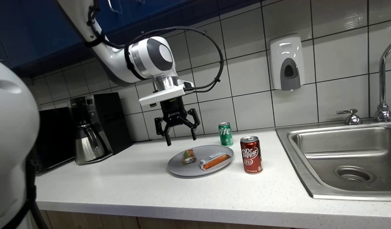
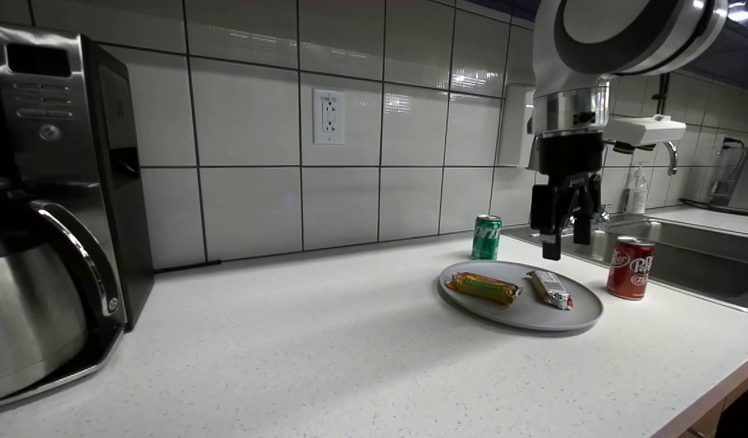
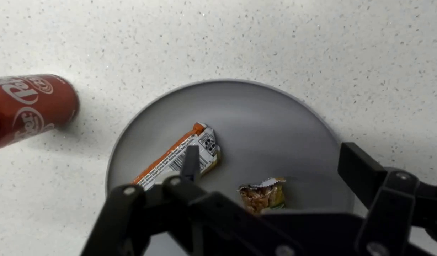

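Pincer point(image 1: 181, 139) spread, gripping nothing, above plate point(image 1: 185, 170). In an exterior view, gold snack bar point(image 1: 189, 156) lies at plate's 9 o'clock, white-orange bar point(image 1: 215, 161) at 3. Both probably light, slick, crushable; best pinched gently mid-length.

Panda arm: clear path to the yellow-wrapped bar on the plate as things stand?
Probably yes. The gripper hangs open and empty above the plate, and nothing covers the yellow-wrapped bar; the orange-and-silver bar lies apart from it.
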Robot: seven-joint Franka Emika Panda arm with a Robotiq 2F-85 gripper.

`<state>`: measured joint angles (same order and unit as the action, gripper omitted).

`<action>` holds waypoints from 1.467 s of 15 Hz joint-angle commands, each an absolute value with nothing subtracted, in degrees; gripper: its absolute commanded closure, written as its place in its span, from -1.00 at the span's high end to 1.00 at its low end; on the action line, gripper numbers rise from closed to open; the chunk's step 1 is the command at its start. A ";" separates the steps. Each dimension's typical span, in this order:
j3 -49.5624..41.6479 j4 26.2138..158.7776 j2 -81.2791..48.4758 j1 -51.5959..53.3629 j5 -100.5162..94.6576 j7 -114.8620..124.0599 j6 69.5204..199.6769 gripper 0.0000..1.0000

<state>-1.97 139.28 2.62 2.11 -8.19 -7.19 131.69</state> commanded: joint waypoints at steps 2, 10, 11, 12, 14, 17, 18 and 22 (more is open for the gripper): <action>-0.74 133.78 -3.42 1.64 -11.06 -7.09 131.59 1.00; 0.73 128.18 -9.43 2.96 -11.18 -6.21 130.15 1.00; 0.81 127.57 -10.19 3.05 -11.16 -6.17 129.98 1.00; 0.82 126.93 -11.03 3.11 -11.18 -6.08 129.82 1.00; 0.80 125.87 -12.60 3.21 -11.23 -6.02 129.79 1.00; 0.65 124.13 -15.09 3.26 -11.29 -5.93 129.85 1.00; 0.58 123.58 -15.97 3.25 -11.38 -6.01 129.88 1.00; 0.41 121.75 -18.69 3.43 -12.03 -6.06 129.85 1.00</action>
<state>0.36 124.69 -16.49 3.21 -10.15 -7.13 131.77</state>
